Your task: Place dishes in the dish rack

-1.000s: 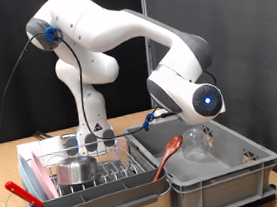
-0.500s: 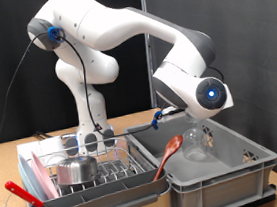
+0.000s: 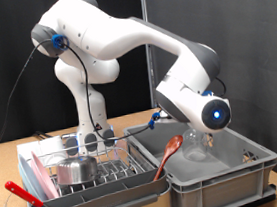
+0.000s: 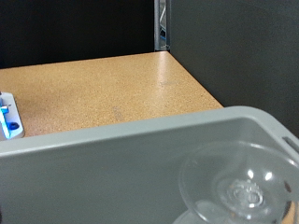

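Room-wise, you're looking at a wooden table [image 3: 13,148] with two containers sitting side by side, edges nearly touching. The big plain grey crate [image 3: 228,179] is taking up the exterior view's right, and the arm is hanging right over it, so the tightest spot is between the crate's walls. There's open tabletop showing behind the crate in the wrist view too.

The dish rack [image 3: 98,192] is sitting on the exterior view's left: low pale tray with a silver wire insert of upright prongs. One light blue plate and one pink plate [image 3: 32,179] are standing on edge along its left side, and one steel bowl [image 3: 76,171] is sitting in the wires near the middle, shiny and round. So you're seeing three dishes in the rack.

One clear drinking glass [image 3: 193,143] is lying in the grey crate, see-through with a thick round base; in the wrist view [image 4: 238,182] you're looking almost straight at that base over the crate's rim. One red-orange spatula-type thing [image 3: 168,156] is leaning in the rack's front right corner, beside the crate, and one red-handled utensil [image 3: 23,194] is poking out at the rack's front left corner.

The gripper [image 3: 205,136] is hovering just above the glass, inside the crate's outline. The fingers are apart, though they're too small to make out in the exterior view and aren't showing in the wrist view.
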Robot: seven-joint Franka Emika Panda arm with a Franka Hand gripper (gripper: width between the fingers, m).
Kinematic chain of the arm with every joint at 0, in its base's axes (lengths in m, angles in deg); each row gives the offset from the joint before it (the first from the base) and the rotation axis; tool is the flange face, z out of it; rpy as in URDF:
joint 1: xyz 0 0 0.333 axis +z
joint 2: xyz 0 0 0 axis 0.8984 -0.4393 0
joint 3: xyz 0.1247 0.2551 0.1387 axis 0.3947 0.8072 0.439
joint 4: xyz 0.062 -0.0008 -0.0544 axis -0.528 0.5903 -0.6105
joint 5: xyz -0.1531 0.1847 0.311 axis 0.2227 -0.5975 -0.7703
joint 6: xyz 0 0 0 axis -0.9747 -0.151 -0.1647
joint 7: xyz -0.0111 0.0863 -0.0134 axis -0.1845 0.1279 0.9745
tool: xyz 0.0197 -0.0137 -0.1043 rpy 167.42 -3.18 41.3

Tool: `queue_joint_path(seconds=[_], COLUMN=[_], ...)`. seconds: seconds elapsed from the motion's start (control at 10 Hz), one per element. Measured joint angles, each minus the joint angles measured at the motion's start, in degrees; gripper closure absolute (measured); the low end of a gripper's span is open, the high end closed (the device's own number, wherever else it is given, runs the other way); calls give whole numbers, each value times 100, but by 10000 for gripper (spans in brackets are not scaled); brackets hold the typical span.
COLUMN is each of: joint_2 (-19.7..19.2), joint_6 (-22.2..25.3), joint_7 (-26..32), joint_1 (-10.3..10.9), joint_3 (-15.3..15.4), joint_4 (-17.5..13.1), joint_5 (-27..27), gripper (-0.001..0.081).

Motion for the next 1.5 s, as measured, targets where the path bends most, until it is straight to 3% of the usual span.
queue_joint_path(seconds=[0.4,0.8,1.1,1.5], joint_2=[-317,-368,-565,-564], joint_6=[-142,-389,-306,-286], joint_7=[-94,-103,-102,-358], joint_1=[289,545,733,725], joint_3=[-254,-495,-605,-603], joint_4=[-75,-82,-232,-204], joint_5=[103,373,403,138], gripper=[-3,-3,-3,-3])
